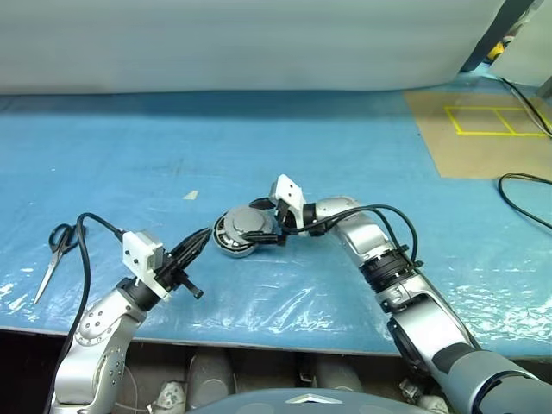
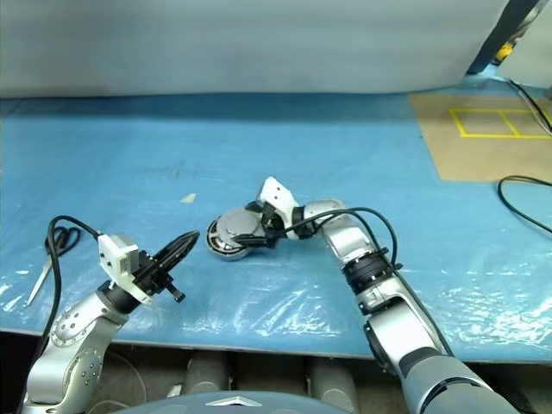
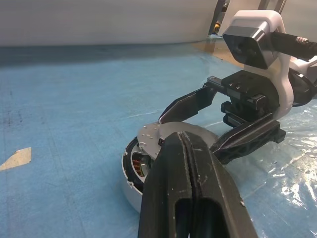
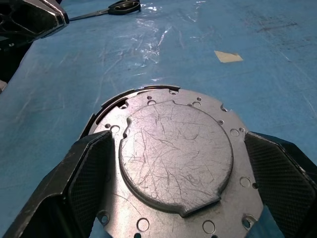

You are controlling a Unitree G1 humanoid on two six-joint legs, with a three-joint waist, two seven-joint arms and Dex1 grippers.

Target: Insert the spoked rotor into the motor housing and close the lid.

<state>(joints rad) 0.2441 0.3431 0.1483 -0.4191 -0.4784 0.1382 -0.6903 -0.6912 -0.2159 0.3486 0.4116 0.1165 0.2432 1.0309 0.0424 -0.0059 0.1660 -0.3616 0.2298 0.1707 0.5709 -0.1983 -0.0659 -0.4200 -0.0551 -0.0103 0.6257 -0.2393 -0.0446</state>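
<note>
Flat grey scratched metal lid (image 4: 176, 158) sits askew on the round silver motor housing (image 1: 231, 242), gap showing; right claw (image 3: 198, 130) spread around it, left claw (image 1: 197, 245) pressed together beside. Risk: lid jams cocked.

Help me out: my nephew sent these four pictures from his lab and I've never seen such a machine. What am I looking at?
It is a two-armed humanoid robot working at a table with a blue cover. Two pictures come from cameras in its head, looking down over its arms. The other two come from cameras on each wrist, looking along the fingers.

The right gripper is open, its fingers on either side of the lid, a flat grey disc lying tilted on the motor housing, with a gap showing copper windings. The left gripper is shut, holds nothing and points at the housing. Scissors lie at the far left, and a scrap of tape is farther back.
</note>
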